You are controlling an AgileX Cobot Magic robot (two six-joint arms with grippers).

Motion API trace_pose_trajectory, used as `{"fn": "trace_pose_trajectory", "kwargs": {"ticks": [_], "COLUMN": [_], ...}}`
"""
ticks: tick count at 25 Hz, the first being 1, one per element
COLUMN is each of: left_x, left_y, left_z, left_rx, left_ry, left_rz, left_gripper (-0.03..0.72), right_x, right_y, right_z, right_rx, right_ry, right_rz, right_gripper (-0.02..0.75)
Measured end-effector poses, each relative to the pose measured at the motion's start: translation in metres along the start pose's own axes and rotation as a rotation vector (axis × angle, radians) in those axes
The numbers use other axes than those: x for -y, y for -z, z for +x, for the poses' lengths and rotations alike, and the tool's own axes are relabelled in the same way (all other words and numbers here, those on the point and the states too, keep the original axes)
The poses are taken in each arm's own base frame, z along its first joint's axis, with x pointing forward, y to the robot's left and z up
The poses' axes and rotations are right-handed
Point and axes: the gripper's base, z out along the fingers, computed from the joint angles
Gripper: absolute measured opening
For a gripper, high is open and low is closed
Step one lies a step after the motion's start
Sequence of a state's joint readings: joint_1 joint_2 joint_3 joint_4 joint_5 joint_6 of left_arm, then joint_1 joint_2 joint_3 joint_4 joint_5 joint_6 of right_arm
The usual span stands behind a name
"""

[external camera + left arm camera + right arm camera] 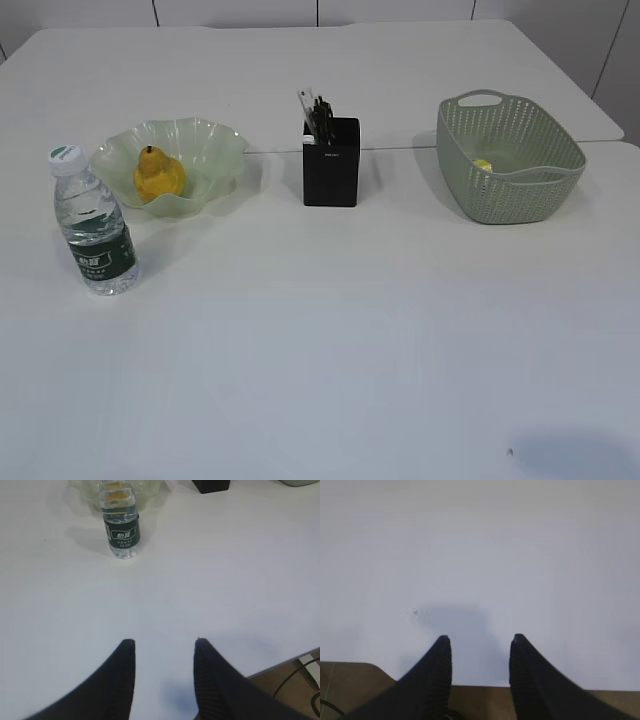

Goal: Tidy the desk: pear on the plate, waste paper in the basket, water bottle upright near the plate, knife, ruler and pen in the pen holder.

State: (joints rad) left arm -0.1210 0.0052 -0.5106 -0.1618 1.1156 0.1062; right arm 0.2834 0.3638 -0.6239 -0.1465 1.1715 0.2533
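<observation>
In the exterior view, the pear (pixel 158 177) is seen lying in the plate (pixel 215 140) at ten o'clock on the desk (pixel 330 330). The water bottle (pixel 92 223) is stood upright just beside the plate, at its seven o'clock. The pen holder (pixel 331 165) is placed at twelve o'clock, with the clear ruler (pixel 306 105) and dark items protruding from it. The basket (pixel 530 190) is set at two o'clock, and a yellow scrap, the waste paper (pixel 483 165), is seen inside it.

In the left wrist view, the left gripper (pixel 164 647) is shown with jaws apart and nothing held, above bare desk; the bottle is seen at eleven o'clock.

In the right wrist view, the right gripper (pixel 480 642) is likewise parted and unloaded, over the desk's near edge.
</observation>
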Motion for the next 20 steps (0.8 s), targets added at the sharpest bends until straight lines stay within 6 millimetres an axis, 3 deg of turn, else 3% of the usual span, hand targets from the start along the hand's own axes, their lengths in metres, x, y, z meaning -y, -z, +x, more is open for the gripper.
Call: {"fn": "trace_pose_trajectory", "kwargs": {"ticks": [20], "left_x": [0.0001], "left_y": [0.0000], "left_z": [0.0000], "left_rx": [0.000], "left_ry": [0.001], "left_rz": [0.001], "left_gripper": [0.274], "right_x": [0.0015], "right_y": [-0.0016], "right_z": [0.0031], "right_rx": [-0.028], "right_ry": [0.082], "right_rz": [0.017], "right_gripper": [0.320]}}
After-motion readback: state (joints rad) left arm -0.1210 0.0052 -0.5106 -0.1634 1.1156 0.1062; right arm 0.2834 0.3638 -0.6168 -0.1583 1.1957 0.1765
